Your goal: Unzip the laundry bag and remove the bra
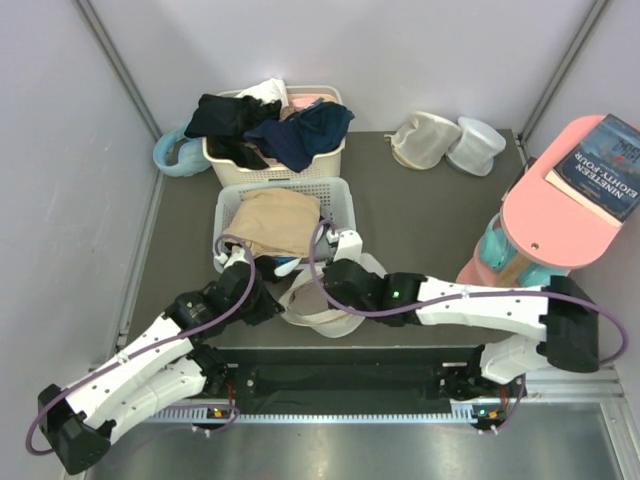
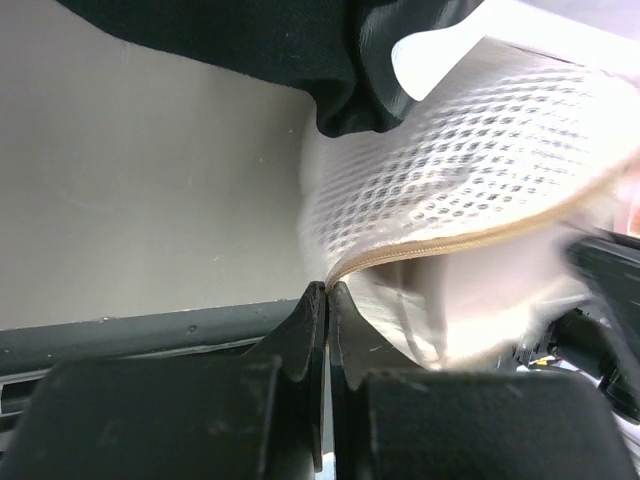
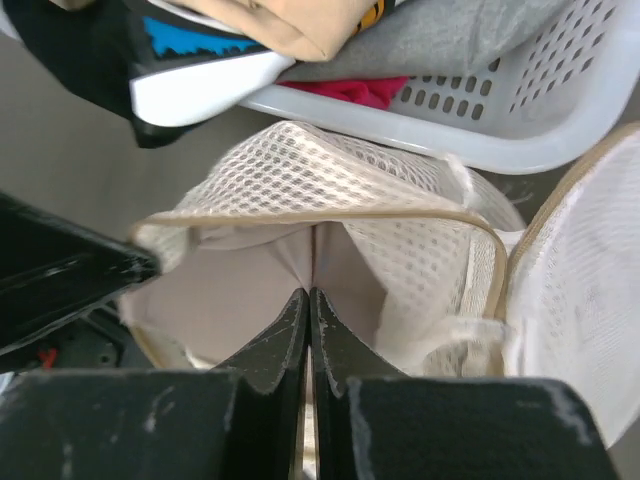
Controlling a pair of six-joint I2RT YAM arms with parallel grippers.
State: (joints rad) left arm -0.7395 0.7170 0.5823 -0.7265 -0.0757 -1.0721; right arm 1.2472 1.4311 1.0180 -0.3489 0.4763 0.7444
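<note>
The laundry bag (image 1: 318,306), cream mesh with a tan zip rim, lies open near the table's front edge between both grippers. My left gripper (image 1: 264,292) is shut on the bag's zip rim, which the left wrist view shows pinched at the fingertips (image 2: 328,288) below the mesh wall (image 2: 470,170). My right gripper (image 1: 336,282) reaches into the bag's mouth (image 3: 330,175) and is shut (image 3: 309,293) on smooth pale taupe fabric inside, which looks like the bra (image 3: 250,290). The fabric creases up from the fingertips. The bag's flat lid (image 3: 590,300) hangs open to the right.
A white basket (image 1: 340,205) holding a folded tan cloth (image 1: 275,222) stands just behind the bag. A cream basket (image 1: 225,165) with dark garments is farther back. Two pale pouches (image 1: 425,140) (image 1: 476,146) sit at the back right. A pink stand (image 1: 545,215) carries a book (image 1: 600,165).
</note>
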